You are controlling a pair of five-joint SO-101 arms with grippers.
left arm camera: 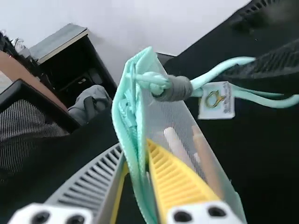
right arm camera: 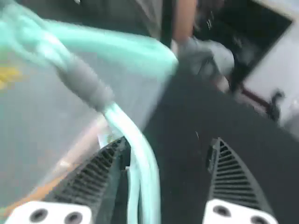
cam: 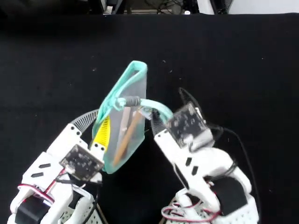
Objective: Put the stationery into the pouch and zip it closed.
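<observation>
A translucent pouch [cam: 126, 121] with mint-green trim stands tilted above the black table. My left gripper [cam: 103, 135] is shut on its lower zipper edge, one grey and one yellow finger [left arm camera: 173, 177] clamping the mint trim [left arm camera: 133, 140]. Inside the pouch [left arm camera: 187, 140] lie a wooden pencil [cam: 127, 137] and a pale stick [left arm camera: 175, 142]. A mint cord [cam: 152, 105] with a grey bead [cam: 133, 100] hangs from the zipper end. My right gripper [cam: 156, 119] is open at that cord [right arm camera: 135, 154], which lies against one black finger [right arm camera: 100, 172], with the bead [right arm camera: 84, 84] just beyond.
Black cloth covers the table [cam: 243, 70], with free room to the far side and right. A small white tag [left arm camera: 217, 100] dangles from the cord. A mesh chair [left arm camera: 28, 126] and dark cabinet [left arm camera: 79, 60] stand off the table behind.
</observation>
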